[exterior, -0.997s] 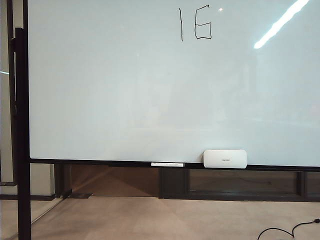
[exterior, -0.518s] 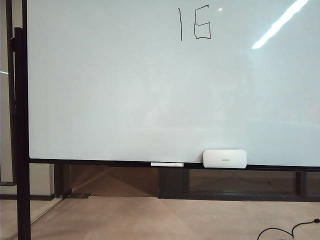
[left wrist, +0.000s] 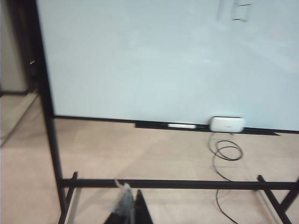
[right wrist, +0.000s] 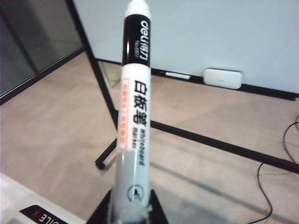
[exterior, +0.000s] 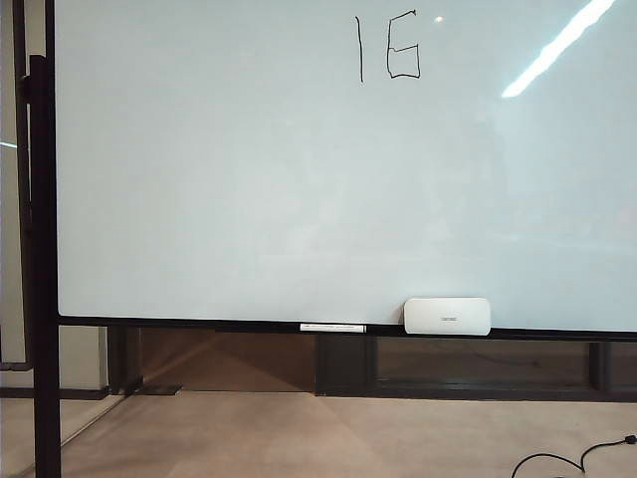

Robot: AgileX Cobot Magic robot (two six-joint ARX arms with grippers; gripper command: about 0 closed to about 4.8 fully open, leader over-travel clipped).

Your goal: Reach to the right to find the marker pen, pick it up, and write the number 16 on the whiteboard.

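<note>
The large glossy white rectangular whiteboard [exterior: 299,189] stands upright on black metal stand posts [exterior: 44,259], with a thin black lower rail [exterior: 199,323] along its bottom edge. The number 16 [exterior: 388,47] is written in black near the upper edge of the board, right of centre in the exterior view. A rounded white rectangular eraser block [exterior: 447,316] rests on the rail, and a thin flat white strip [exterior: 332,328] lies on the rail just beside it, on the left in that view. A black cable [exterior: 572,460] lies on the beige floor [exterior: 318,433] at the lower right.

Neither arm appears in the exterior view.

In the right wrist view, the right claw [right wrist: 127,211] is clamped on the lower end of the marker pen [right wrist: 134,112], a slim white barrel with a black collar, black lettering and an orange-red strip. The pen points away from the claw toward the whiteboard [right wrist: 196,32] and is well apart from it. The eraser block [right wrist: 223,78] is visible on the rail beyond.

In the left wrist view, the left claw [left wrist: 128,210] shows only as dark, blurred fingertips at the frame edge; they are closed together. It holds nothing visible and faces the whiteboard [left wrist: 154,60] from well back, with the stand's black base bar [left wrist: 177,184] between.
</note>
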